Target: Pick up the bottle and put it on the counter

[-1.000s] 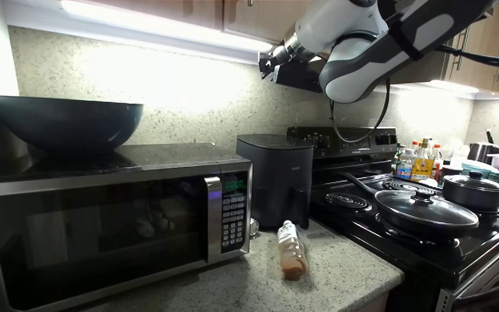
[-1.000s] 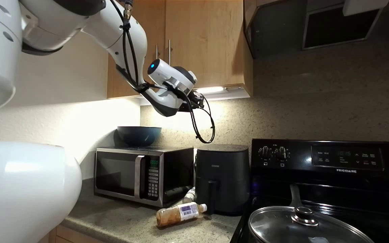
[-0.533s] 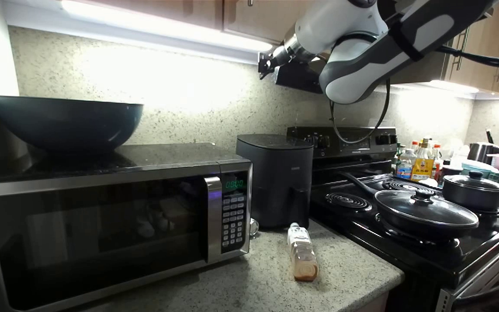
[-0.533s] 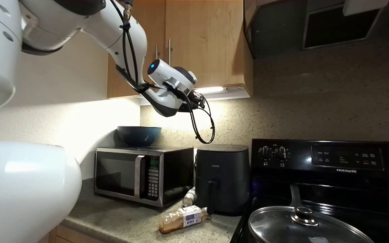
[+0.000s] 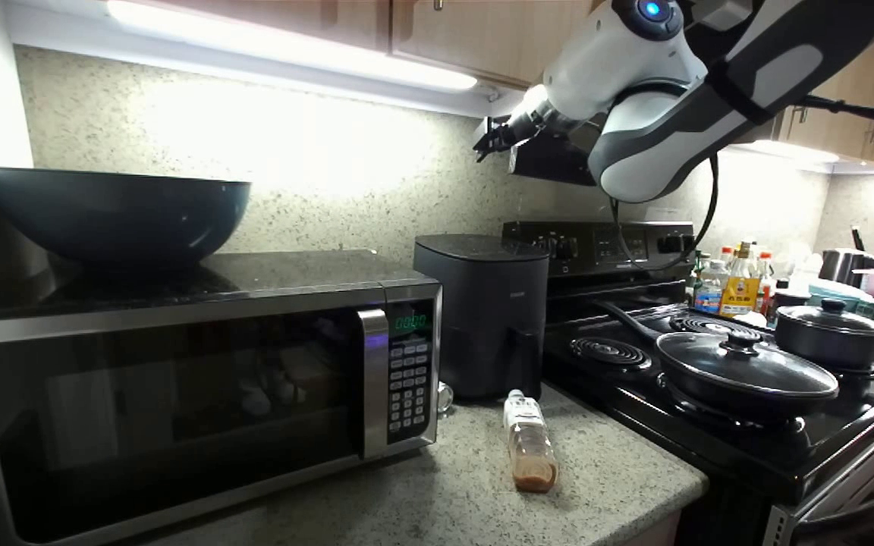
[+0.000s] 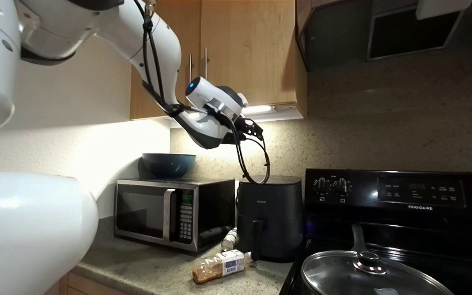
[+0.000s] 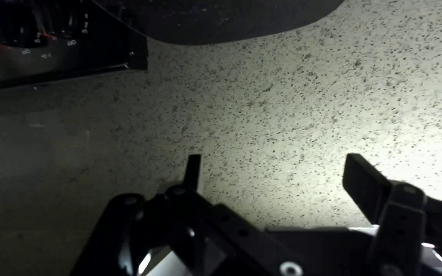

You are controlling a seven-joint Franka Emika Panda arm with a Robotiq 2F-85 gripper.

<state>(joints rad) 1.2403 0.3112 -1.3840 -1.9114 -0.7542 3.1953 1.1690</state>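
Claw (image 7: pixel 274 163) spread wide, high up, well apart from the bottle (image 5: pixel 528 440) (on its side) on the counter (image 5: pixel 611 493)

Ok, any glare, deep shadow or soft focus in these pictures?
In both exterior views, the under-cabinet light washes out the backsplash below it; in an exterior view, the backsplash above the stove is dim; in the wrist view, the gripper is dark and soft-edged, the backsplash bright on the picture's right, murky on its left.

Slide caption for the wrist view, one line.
Open, empty gripper before the speckled wall, stove panel at upper left, air fryer along the top edge.
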